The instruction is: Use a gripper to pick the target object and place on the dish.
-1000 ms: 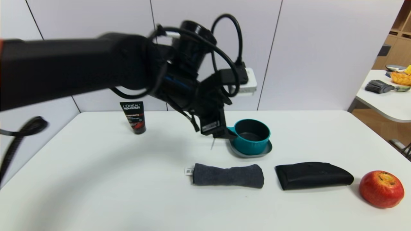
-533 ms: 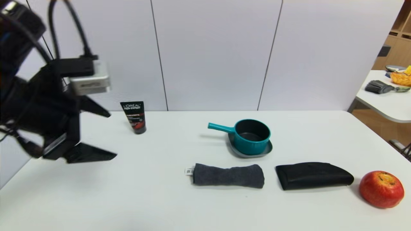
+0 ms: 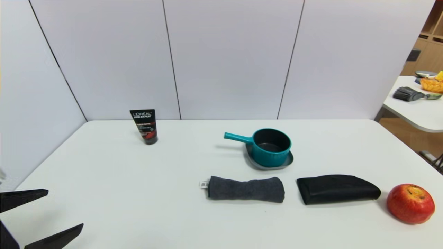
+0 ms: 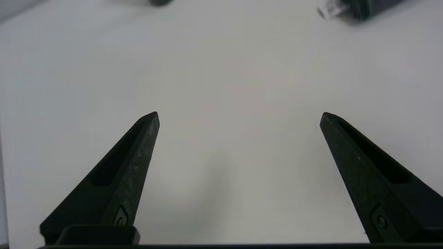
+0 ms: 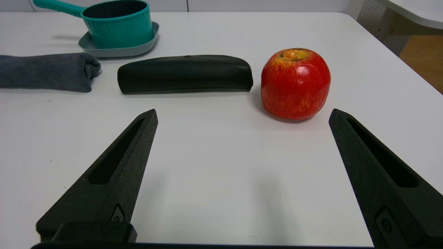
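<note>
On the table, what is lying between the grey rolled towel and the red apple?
The black pouch lies between the grey rolled towel and the red apple, touching neither. The head view shows this; the right wrist view confirms it.

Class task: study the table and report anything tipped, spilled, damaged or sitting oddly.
Nothing stands out. The teal saucepan sits upright on the grey dish, handle overhanging its rim. Towel roll, black pouch, apple and tube rest undisturbed.

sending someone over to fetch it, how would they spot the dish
On the white table, look mid-table, behind the rolled grey towel. The dish is the shallow grey plate there, the only thing with a teal saucepan standing on it.
</note>
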### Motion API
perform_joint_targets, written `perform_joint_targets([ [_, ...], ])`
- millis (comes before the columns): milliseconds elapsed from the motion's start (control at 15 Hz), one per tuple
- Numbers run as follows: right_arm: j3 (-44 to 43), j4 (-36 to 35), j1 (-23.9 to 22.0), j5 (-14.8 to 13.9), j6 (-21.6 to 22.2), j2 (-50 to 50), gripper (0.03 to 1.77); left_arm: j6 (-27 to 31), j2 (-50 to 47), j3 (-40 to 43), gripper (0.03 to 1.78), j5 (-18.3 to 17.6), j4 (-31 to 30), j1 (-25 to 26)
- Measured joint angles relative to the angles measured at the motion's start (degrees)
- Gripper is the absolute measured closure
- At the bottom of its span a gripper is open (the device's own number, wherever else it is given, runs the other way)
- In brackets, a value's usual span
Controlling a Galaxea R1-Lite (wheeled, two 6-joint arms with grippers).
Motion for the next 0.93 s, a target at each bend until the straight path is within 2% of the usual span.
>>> perform_joint_targets([
  [133, 0.0, 0.0, 0.0, 0.0, 0.0, 0.0, 0.09, -4.0, -8.8, 5.2, 0.13, -0.2, -9.3, 1.9],
  [200, 0.0, 0.0, 0.0, 0.0, 0.0, 0.0, 0.09, -4.9, -12.7, 6.7, 0.13, -0.3, -11.6, 2.9],
  [467, 0.0, 0.0, 0.0, 0.0, 0.0, 0.0, 0.09, -6.5, -25.3, 12.9, 0.12, 0.3, -9.9, 4.6],
  [600, 0.0, 0.0, 0.0, 0.0, 0.0, 0.0, 0.09, -8.2, -29.3, 17.8, 0.12, 2.3, -10.1, 4.0],
  [867, 0.0, 0.0, 0.0, 0.0, 0.0, 0.0, 0.09, -10.3, -37.1, 26.8, 0.12, 3.9, -12.4, 3.7],
  [933, 0.0, 0.0, 0.0, 0.0, 0.0, 0.0, 0.09, -10.4, -39.1, 28.1, 0.12, 5.5, -12.9, 3.8],
])
